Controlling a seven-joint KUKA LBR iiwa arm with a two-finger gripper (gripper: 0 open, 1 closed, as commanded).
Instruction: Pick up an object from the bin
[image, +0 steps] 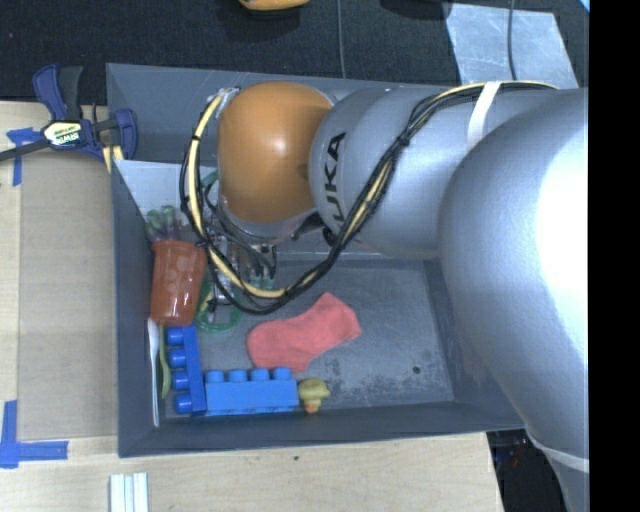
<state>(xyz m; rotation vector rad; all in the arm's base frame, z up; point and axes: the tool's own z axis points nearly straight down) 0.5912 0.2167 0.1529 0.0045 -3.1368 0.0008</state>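
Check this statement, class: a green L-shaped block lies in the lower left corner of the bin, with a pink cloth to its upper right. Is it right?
Not quite. The L-shaped block is blue, not green. The camera view shows it in the lower left corner of the bin, with the pink cloth to its upper right.

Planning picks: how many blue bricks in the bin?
2: one blue brick along the left wall, a second blue brick along the near wall. Others may hide under the arm.
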